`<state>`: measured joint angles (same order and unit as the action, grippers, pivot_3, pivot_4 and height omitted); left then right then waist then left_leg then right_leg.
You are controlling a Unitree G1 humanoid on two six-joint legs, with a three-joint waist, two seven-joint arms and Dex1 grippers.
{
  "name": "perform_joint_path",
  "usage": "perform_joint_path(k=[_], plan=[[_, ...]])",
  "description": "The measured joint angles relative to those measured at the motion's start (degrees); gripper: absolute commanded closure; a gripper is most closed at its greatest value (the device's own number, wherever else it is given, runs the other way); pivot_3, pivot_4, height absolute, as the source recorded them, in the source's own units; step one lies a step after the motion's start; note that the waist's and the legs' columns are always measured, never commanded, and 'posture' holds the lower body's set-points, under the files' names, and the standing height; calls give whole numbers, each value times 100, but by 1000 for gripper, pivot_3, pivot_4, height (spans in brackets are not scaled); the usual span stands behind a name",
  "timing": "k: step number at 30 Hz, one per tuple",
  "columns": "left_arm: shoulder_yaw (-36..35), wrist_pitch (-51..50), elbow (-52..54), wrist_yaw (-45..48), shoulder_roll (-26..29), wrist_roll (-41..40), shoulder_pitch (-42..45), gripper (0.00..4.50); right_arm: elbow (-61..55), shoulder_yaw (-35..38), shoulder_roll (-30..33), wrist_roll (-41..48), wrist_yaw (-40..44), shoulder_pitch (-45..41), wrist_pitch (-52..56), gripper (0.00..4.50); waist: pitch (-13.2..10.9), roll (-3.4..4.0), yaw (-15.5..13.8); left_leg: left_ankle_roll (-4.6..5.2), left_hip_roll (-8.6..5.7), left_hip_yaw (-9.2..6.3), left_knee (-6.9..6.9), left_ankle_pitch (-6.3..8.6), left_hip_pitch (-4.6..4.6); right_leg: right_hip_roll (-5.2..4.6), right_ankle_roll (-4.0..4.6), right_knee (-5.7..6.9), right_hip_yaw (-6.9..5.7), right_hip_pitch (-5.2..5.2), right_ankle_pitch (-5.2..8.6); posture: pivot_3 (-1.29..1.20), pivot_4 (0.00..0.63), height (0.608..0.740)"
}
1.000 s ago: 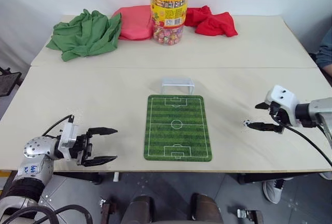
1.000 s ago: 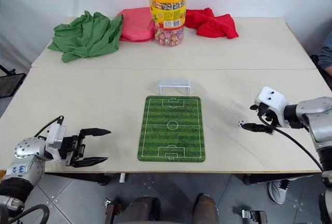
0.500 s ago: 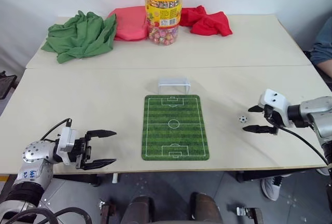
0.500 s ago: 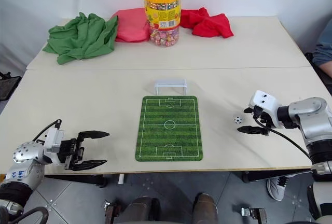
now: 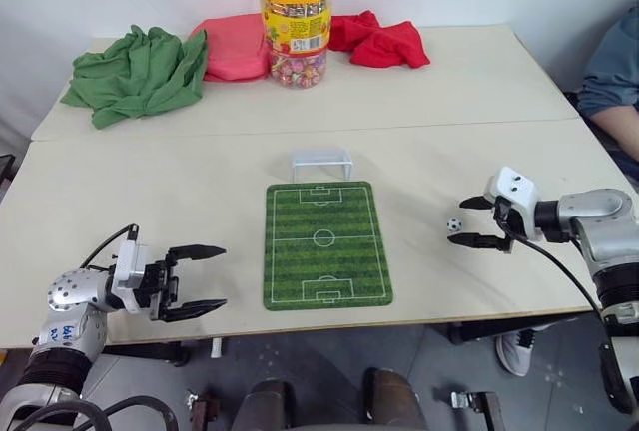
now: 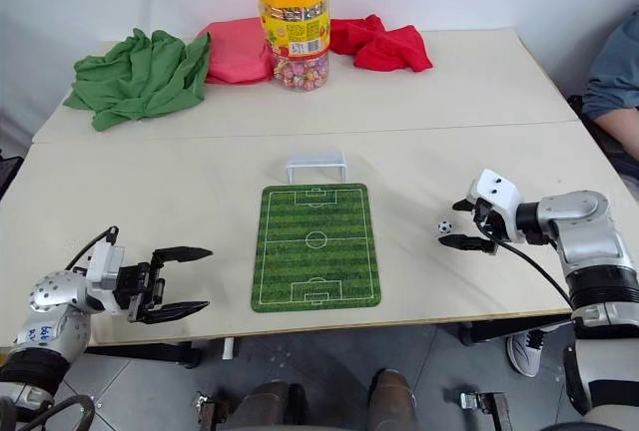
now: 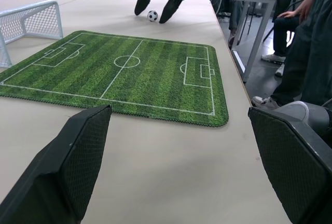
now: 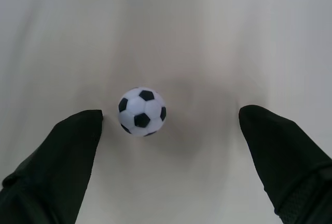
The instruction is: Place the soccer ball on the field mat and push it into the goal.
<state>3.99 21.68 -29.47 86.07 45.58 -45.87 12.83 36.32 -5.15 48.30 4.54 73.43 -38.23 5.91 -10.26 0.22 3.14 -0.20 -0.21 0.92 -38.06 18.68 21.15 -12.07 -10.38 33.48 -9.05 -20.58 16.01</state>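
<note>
The tiny white soccer ball with black patches (image 8: 141, 111) lies on the beige bench (image 5: 150, 192) to the right of the mat, untouched between the wide-open right hand's (image 5: 471, 221) fingers; the left hand (image 5: 195, 280) gapes empty.

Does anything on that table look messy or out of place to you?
Only the cloths at the far edge: a green one and red ones lie crumpled beside the candy jar. The mat lies flat with the goal upright at its far end. The ball rests on bare table, off the mat.
</note>
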Motion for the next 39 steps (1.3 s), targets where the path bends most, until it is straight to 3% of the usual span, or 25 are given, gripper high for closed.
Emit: perform_joint_path(k=[8,16,24,31,39], plan=[[-127,-79,0,0,-65,107,17,0,-41,77,-178,26,60,49,-105,3616,0,0,-8,0,1,2,-5,0,0,1,3,0,4,0,-2,0,150,740],[-191,-138,27,0,-68,122,31,0,-743,133,-159,106,-36,249,221,3645,-1,2,-26,-1,1,2,-3,0,6,1,3,1,5,-9,-2,0,150,740],[-176,-288,425,0,-55,57,-114,0,-3915,72,-138,726,-299,359,2474,3645,-6,10,-160,-3,2,1,-3,3,14,1,3,2,6,-19,-1,0,150,740],[-6,-218,467,0,-32,-70,-174,0,-5927,-773,-763,1201,-862,364,3842,3645,-6,9,-191,-2,0,-3,-4,6,19,0,3,2,5,-21,-1,0,150,740],[447,-32,462,0,10,-192,-129,0,-6474,-1666,-779,1182,-1037,617,3895,3645,-7,7,-178,-3,-1,0,-4,6,18,1,3,3,6,-23,-1,0,150,740]])
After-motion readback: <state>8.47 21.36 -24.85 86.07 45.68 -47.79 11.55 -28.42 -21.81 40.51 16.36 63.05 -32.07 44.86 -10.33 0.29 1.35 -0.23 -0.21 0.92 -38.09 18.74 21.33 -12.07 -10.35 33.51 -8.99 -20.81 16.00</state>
